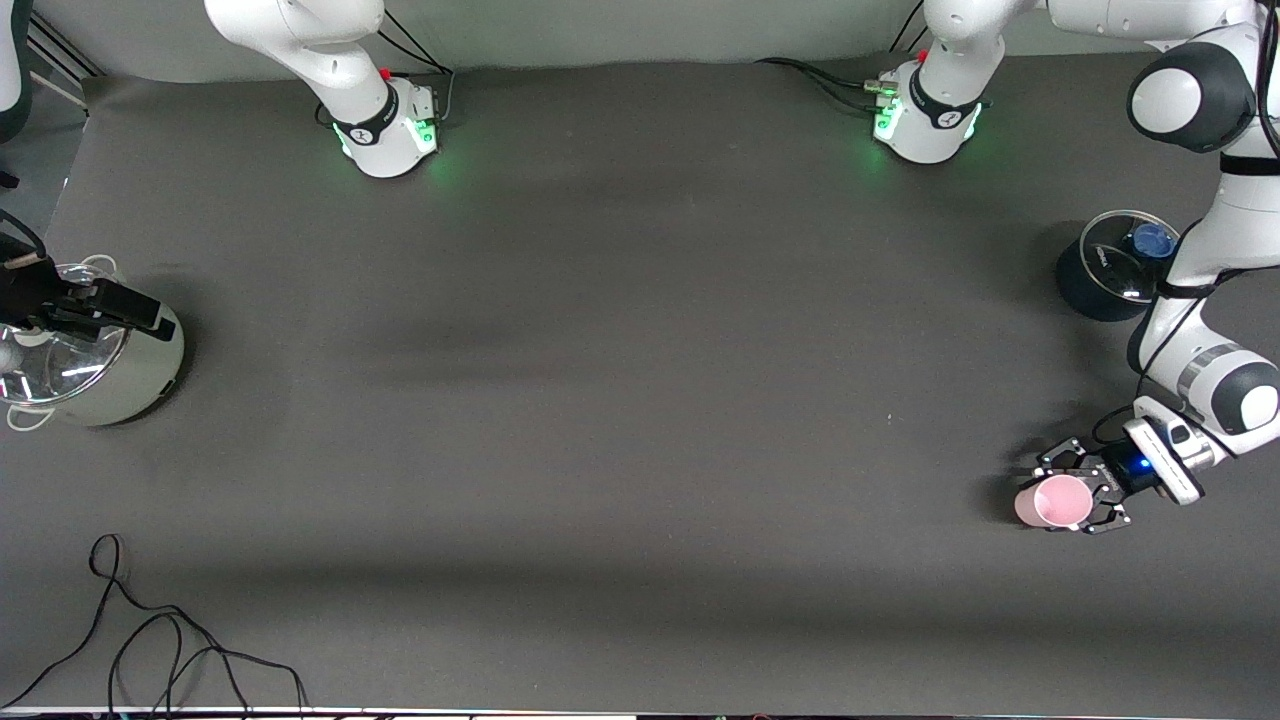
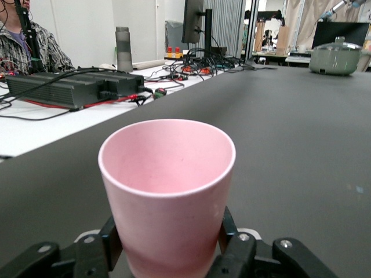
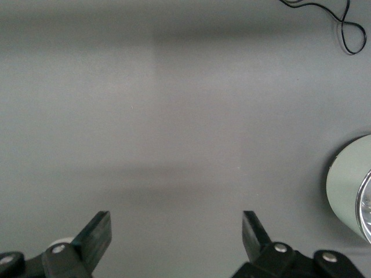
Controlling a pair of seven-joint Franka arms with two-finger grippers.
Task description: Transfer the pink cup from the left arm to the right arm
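While the left gripper (image 1: 1085,500) clamps the pink cup (image 1: 1053,502) low at the left arm's end of the table, the right gripper (image 3: 177,240), fingers spread over the pot (image 1: 85,355), waits well apart, so a long carry risks the smooth cup slipping.

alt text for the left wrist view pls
A pink cup stands upright and empty between the left gripper's black jaws, which close on its base. A dark table stretches away to a pale green pot at its end.
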